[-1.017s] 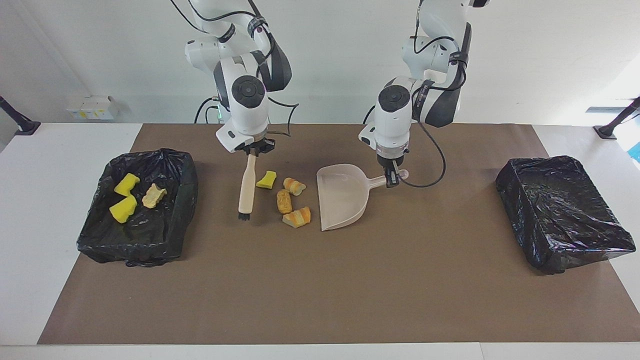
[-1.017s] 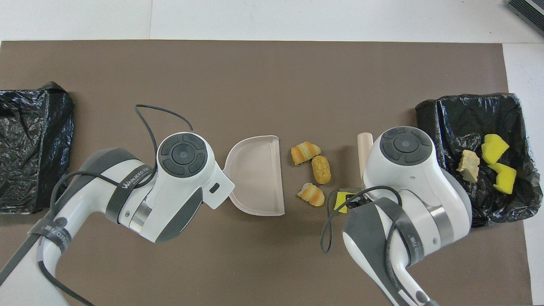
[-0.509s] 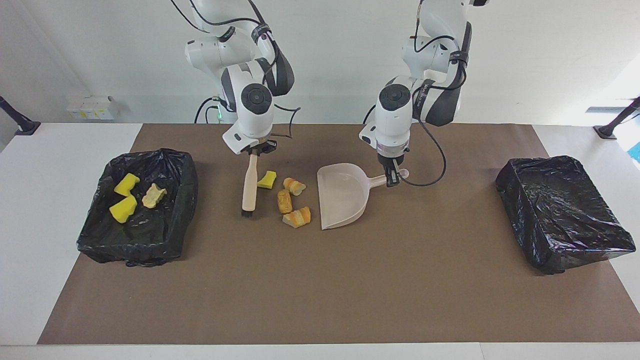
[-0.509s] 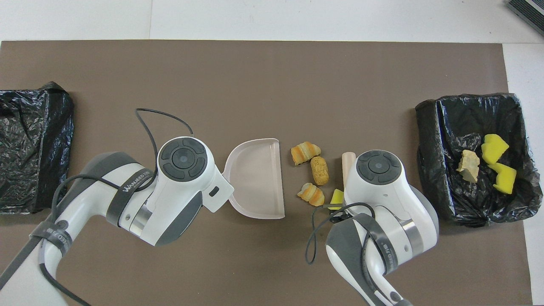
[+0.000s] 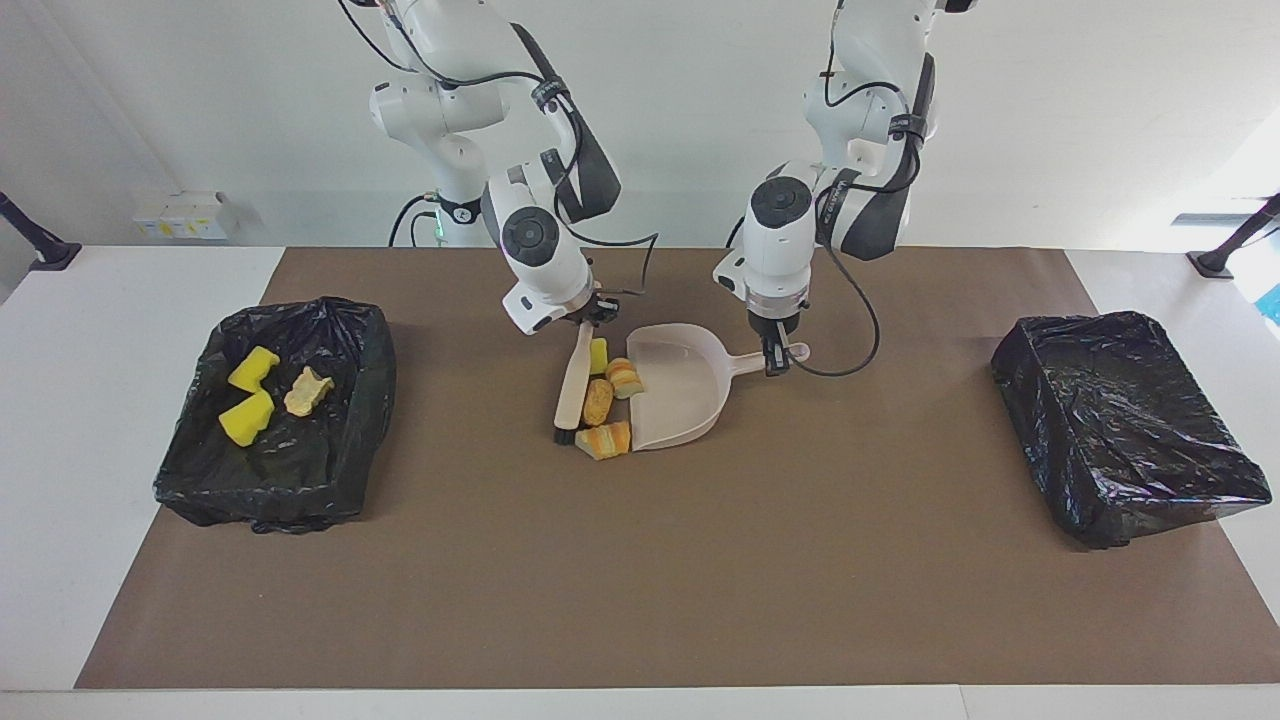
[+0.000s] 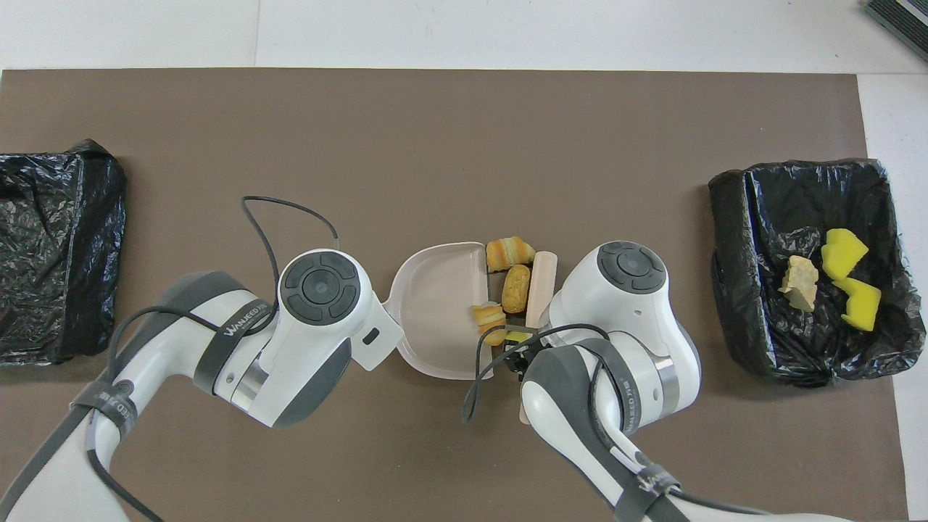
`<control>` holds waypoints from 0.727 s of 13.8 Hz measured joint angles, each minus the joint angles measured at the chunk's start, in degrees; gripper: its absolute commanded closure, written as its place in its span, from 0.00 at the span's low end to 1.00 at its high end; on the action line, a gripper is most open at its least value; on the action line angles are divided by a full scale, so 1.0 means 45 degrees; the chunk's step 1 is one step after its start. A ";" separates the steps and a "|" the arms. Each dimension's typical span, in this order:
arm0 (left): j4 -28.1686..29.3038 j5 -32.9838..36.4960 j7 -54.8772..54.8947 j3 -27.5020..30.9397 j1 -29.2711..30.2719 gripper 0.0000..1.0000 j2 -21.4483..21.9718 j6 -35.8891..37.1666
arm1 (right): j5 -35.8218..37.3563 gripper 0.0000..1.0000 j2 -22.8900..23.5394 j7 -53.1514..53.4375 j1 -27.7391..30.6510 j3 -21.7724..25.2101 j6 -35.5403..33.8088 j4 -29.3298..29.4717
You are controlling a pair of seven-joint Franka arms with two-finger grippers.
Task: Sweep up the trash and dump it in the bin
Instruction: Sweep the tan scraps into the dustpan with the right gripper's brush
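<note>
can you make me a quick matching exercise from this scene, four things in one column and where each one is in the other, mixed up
Things:
1. brush
2. dustpan
3. pale flaky piece
4. bin at the left arm's end

Places or states:
A. lying in the bin at the right arm's end with two yellow wedges
B. handle held by the left gripper
C. no trash visible in it
D. held by the right gripper, bristles down on the mat beside the bread-like lumps

Pairs: 1-D, 2-B, 3-A, 4-C
</note>
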State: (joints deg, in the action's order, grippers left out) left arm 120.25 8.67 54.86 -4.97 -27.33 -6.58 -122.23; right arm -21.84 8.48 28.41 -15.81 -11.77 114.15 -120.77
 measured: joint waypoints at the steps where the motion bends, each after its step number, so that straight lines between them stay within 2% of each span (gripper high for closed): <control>1: 0.0026 0.0001 -0.0001 0.0005 -0.0006 1.00 0.0008 -0.0045 | -0.0754 1.00 0.0135 0.0000 -0.0210 0.0000 0.0305 0.0177; 3: 0.0079 0.0001 -0.0005 0.0024 -0.0006 1.00 0.0012 -0.0236 | -0.1750 1.00 0.0365 0.0006 -0.0581 -0.0002 0.0643 0.0613; 7: 0.0420 0.0000 -0.0328 0.0023 -0.0024 1.00 -0.0054 -0.1396 | -0.1836 1.00 0.0497 0.0011 -0.0578 0.0077 -0.0074 0.1795; 8: 0.0432 -0.0003 -0.0436 0.0022 -0.0025 1.00 -0.0065 -0.1455 | -0.1478 1.00 0.0325 -0.0004 -0.0526 0.0135 -0.0580 0.2001; 10: 0.0432 -0.0007 -0.0714 0.0016 -0.0025 1.00 -0.0064 -0.1475 | 0.0659 1.00 -0.0275 -0.0239 -0.0265 0.0153 -0.1607 0.2195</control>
State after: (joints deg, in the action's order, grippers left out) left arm 122.19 8.64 51.65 -4.90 -27.44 -6.87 -128.87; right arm -18.88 7.24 27.34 -17.00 -11.08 106.92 -110.89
